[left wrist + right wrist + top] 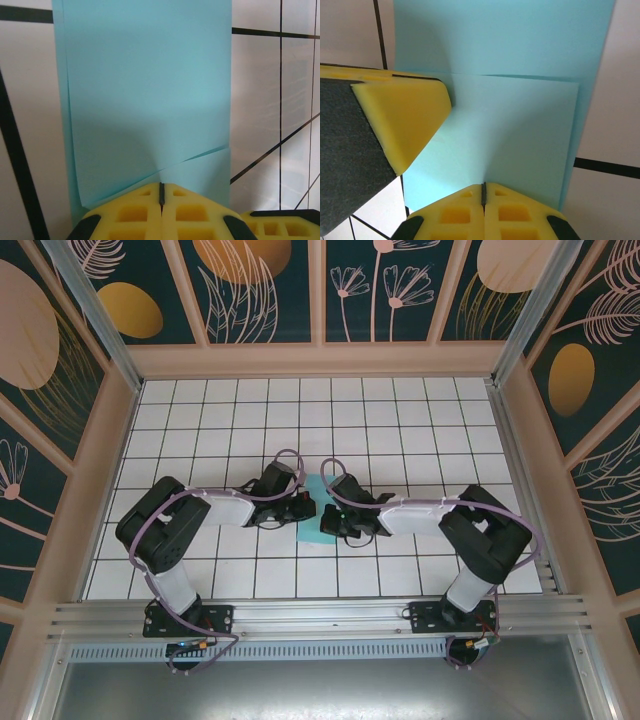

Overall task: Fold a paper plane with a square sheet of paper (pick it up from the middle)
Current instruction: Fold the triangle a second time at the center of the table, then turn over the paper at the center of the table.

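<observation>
One fold done on our square sheet of paper [150, 100]; left claw [161, 194] and right claw [483, 194] sit closed; more folds remain.

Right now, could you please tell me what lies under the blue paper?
The white tiled table lies under the paper, showing around its edges. The tiles and lines directly beneath are covered. The left gripper and right gripper, both shut, sit over it.
</observation>
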You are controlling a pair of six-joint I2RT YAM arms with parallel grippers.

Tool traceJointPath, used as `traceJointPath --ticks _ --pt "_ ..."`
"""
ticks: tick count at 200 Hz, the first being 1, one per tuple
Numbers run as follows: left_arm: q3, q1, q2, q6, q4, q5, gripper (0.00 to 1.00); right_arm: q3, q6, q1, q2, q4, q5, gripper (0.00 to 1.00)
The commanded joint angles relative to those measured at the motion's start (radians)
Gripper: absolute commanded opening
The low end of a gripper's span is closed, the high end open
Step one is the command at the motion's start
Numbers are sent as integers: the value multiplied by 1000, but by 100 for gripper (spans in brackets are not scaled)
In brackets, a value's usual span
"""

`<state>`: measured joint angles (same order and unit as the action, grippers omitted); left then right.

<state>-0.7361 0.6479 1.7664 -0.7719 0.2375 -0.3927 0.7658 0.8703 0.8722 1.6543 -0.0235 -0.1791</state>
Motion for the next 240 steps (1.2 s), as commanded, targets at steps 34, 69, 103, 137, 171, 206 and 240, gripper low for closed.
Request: traceJointPath --ticks 34,69,103,137,171,206,240 --pt "27 4 34 12 -74 91 0 -109 -17 10 -89 -63 -48 0" --pt "29 4 18 19 -68 85 0 -152 -32 7 -187 -128 -45 0" --pt "15 4 -6 24 -38 40 0 -117 -42 -53 -298 -150 46 5" --pt "-28 5 -33 21 -37 22 2 -143 -61 -208 -340 -10 5 27" --pt "-33 4 -21 27 -44 9 2 -145 -127 -282 -301 125 -106 37" --pt "-19 5 -46 8 -26 4 4 -122 -188 -298 -210 185 -214 38" --pt "3 5 -148 -26 -28 48 18 -118 -204 -298 -137 236 -280 40"
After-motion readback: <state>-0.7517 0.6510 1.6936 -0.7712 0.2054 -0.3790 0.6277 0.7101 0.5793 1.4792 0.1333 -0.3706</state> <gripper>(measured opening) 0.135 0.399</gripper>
